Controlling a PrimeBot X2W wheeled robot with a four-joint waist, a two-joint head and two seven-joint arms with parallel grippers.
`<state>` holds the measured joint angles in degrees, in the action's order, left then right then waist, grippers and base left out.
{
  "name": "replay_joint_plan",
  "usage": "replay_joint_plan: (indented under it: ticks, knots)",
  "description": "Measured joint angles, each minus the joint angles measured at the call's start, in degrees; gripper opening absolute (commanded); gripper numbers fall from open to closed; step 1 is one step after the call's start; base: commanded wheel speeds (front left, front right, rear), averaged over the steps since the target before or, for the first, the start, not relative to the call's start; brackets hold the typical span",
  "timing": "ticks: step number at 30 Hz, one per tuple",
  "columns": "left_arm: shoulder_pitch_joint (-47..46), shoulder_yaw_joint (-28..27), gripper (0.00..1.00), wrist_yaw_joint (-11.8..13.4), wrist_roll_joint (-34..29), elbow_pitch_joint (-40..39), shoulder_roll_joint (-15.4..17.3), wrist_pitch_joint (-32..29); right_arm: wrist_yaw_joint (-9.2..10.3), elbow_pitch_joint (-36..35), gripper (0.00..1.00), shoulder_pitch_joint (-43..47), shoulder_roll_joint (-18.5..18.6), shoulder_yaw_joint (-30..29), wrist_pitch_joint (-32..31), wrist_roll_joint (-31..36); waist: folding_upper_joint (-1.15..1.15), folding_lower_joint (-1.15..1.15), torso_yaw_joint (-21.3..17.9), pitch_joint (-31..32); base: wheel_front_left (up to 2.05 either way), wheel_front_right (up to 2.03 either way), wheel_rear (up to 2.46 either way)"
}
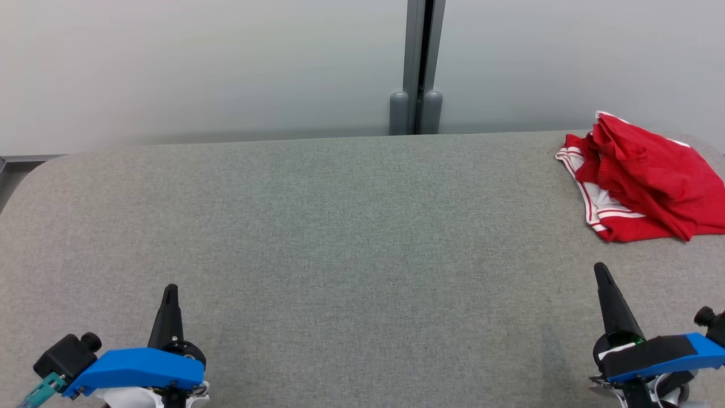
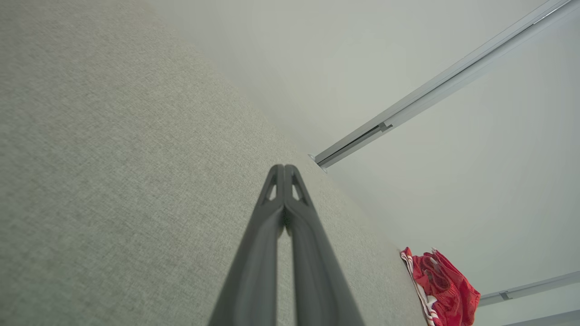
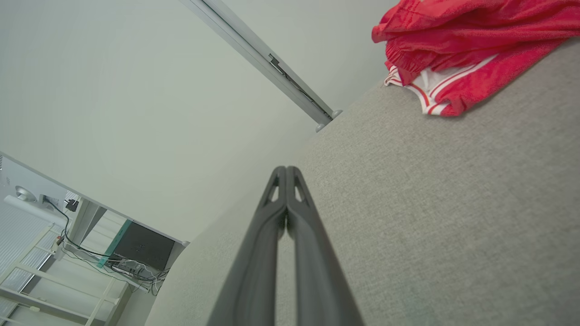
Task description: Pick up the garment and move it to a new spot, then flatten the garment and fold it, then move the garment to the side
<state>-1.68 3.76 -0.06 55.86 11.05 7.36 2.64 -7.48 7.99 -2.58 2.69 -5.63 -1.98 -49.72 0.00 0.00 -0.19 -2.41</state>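
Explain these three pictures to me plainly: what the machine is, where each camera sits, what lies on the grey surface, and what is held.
This is a wheeled robot with two arms. The head camera looks down on a grey fabric-covered table. The left gripper and right gripper rest at the near edge, fingers shut, holding nothing. The other two pictures come from cameras on each wrist, looking along that gripper's dark fingers. A crumpled red garment with white stripes lies at the far right, untouched.

Red garment [image 1: 645, 175]: right side cut by head view edge; top cut in right wrist view, lower part cut in left wrist view. Crumpled folds hide garment type. Both gripper bases cut by bottom edge
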Motion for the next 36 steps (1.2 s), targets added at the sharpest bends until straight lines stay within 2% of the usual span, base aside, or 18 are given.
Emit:
replay_joint_plan:
  ticks: [36]
  knots:
    - [-2.3, -5.4, 0.0, -4.1, 20.8, 1.7, -2.2, -4.8, 0.01, 3.4, 0.0, -1.8, 0.0, -0.4, -2.5, -24.0, 0.0, 0.0, 0.1, 1.1, 0.0, 0.0, 0.0]
